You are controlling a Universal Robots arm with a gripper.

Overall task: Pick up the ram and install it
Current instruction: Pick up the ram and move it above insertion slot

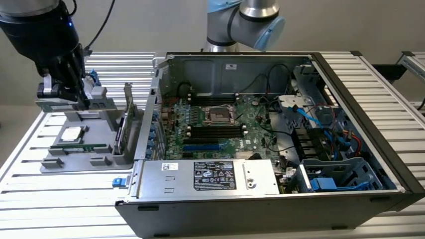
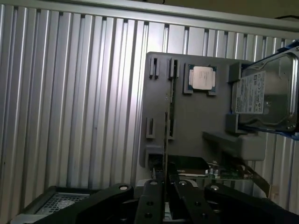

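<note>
We have the gripper (image 1: 63, 102) pinched almost shut on the ram (image 1: 56, 105), hanging over the tray (image 1: 52, 164), well apart from the case (image 1: 265, 219). Our worry is that such a narrow pinch lets the stick tilt and miss its slot.

The exterior view looks down at a slant, from some way off, on the open computer case (image 1: 206, 69), with the grey parts tray (image 1: 66, 162) beside it on the exterior view's left. The wrist view faces straight down from close above that tray (image 2: 196, 116) (their shared ground).
</note>
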